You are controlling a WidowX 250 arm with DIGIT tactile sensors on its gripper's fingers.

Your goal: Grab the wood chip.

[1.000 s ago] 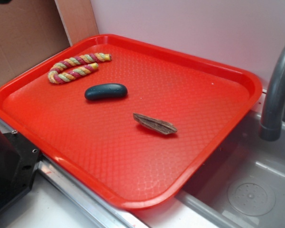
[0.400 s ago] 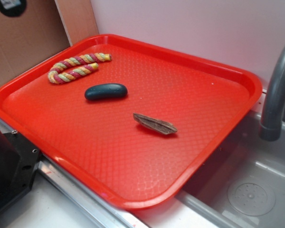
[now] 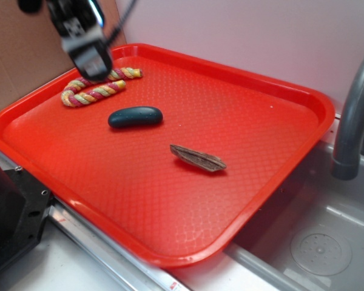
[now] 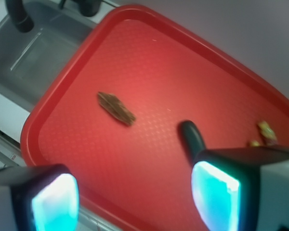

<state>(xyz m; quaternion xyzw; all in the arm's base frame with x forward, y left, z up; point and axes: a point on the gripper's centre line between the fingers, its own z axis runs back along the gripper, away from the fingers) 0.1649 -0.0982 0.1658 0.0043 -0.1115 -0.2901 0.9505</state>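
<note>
From the exterior view we see the whole red tray (image 3: 273, 130) on the counter, its right edge overhanging the grey sink (image 3: 318, 242), with the curved tap (image 3: 353, 121) at the counter's right edge; the wrist view gives us only part of this, looking down across the tray with the sink (image 4: 36, 53) at its upper left. The wood chip (image 3: 198, 158) lies flat near the middle of the tray, towards the sink side, well apart from everything else; in the wrist view the wood chip (image 4: 116, 108) sits left of centre, untouched. The dark oval stone (image 3: 135, 116) rests between the chip and the twisted rope (image 3: 97, 86), which lies near the tray's far left corner; the wrist view shows the stone (image 4: 191, 137) partly behind the right finger and only the rope's (image 4: 266, 132) ends. The exterior view shows the gripper (image 3: 92, 60) only as a blurred dark shape; there we cannot tell how its jaws stand; the wrist view shows the gripper (image 4: 135, 195) open, its two blue-lit fingers (image 4: 214, 192) wide apart with nothing between them. A second ago the arm was barely in the exterior frame; now it has come down from the upper left and hangs over the rope, tilted slightly, well apart from the chip; the three things on the tray have not shifted.
</note>
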